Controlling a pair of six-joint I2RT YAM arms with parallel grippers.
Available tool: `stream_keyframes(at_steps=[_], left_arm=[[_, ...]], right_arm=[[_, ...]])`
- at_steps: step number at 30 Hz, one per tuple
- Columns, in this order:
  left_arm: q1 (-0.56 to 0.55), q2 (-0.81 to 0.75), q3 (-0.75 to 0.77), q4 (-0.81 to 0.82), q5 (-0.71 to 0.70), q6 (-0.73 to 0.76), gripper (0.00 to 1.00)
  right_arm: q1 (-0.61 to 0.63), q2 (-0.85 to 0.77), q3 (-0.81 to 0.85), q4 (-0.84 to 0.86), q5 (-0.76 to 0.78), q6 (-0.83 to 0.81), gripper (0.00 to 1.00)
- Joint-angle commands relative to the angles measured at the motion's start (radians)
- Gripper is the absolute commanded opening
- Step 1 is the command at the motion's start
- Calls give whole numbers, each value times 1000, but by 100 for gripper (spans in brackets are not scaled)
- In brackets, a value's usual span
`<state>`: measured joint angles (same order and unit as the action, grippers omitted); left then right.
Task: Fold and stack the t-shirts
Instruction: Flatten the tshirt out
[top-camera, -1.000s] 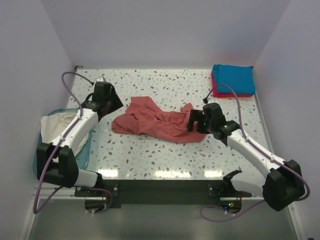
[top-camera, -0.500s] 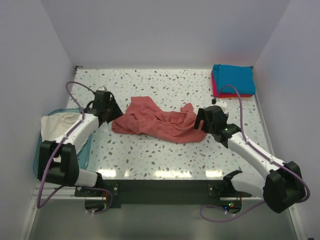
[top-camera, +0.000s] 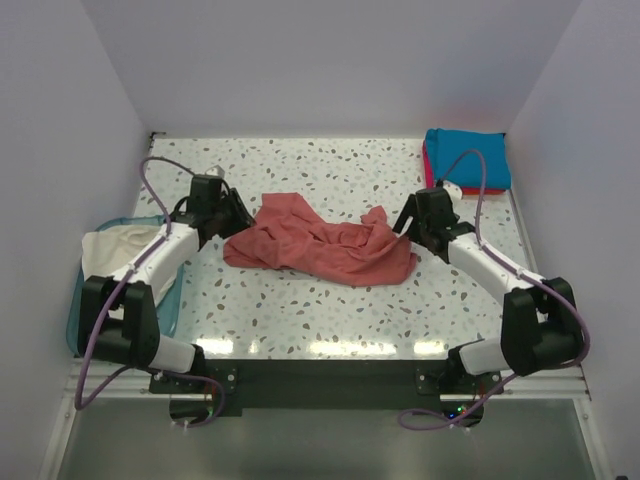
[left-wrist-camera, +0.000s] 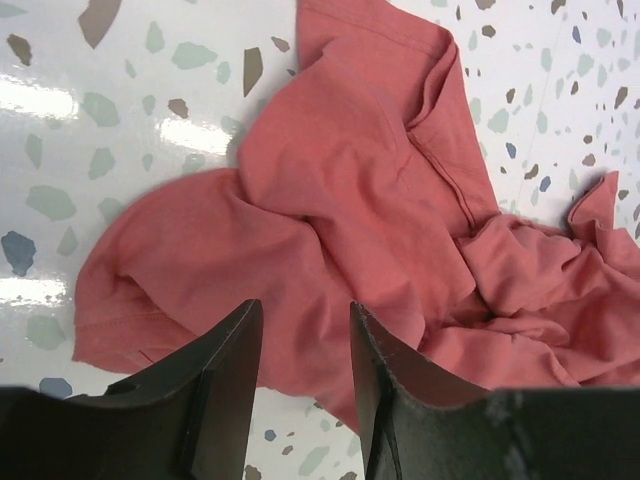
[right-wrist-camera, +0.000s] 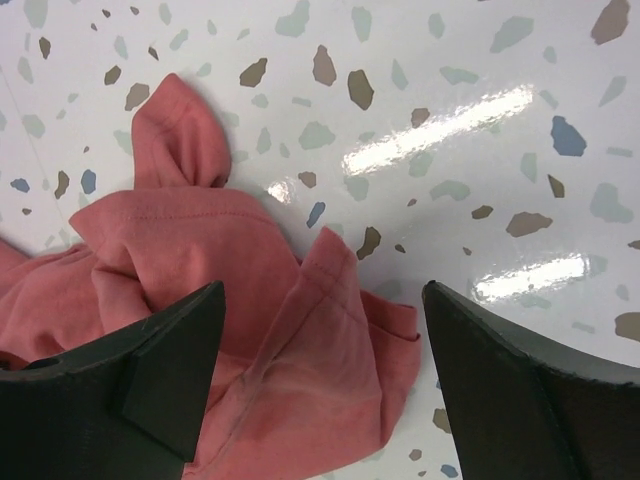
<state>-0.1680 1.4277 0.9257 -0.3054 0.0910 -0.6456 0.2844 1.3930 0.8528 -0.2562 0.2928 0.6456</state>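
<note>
A dusty brick-red t-shirt (top-camera: 320, 243) lies crumpled in the middle of the table. My left gripper (top-camera: 232, 212) hovers at its left end. In the left wrist view the jaws (left-wrist-camera: 305, 310) stand apart over the shirt's (left-wrist-camera: 380, 200) near edge and pinch nothing. My right gripper (top-camera: 408, 226) is at the shirt's right end. Its jaws (right-wrist-camera: 322, 292) are wide open above a raised fold of the shirt (right-wrist-camera: 250, 300). A folded teal-blue t-shirt (top-camera: 467, 157) lies on a pinkish-red one (top-camera: 432, 180) at the back right. A cream-white t-shirt (top-camera: 115, 250) sits in the bin.
The light-blue plastic bin (top-camera: 172, 300) stands at the table's left edge beside the left arm. White walls close in the table on the left, back and right. Purple cables loop above both arms.
My right gripper has drawn back and rightward from the shirt's near right part to its far right corner. The left gripper has shifted a little nearer the shirt's left end. The shirt lies as before.
</note>
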Motion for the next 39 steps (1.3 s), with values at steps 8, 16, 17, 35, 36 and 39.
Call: stream_keyframes(at_steps=[8,16,17,35,36,39], left_arm=[[-97,91,133,23,20,46,48],[-208,211,200,-47,-88,72,51],[-212,211,181,-40,-88,67,51],[-304,45,-88,29,-79,-14,0],[-312,33,-103,29,-83,-28,0],[-335,-21,-171,31,-88,-49,0]], right_arm=[[1,43,-8,101,-32,55,63],[1,-46,-60,71,-49,49,11],[-1,-72,-72,61,-52,45,7],[-2,-380,-208,-72,-15,5,2],[-2,-388,-212,-78,-12,2,2],[-2,-420,-224,-101,5,-4,2]])
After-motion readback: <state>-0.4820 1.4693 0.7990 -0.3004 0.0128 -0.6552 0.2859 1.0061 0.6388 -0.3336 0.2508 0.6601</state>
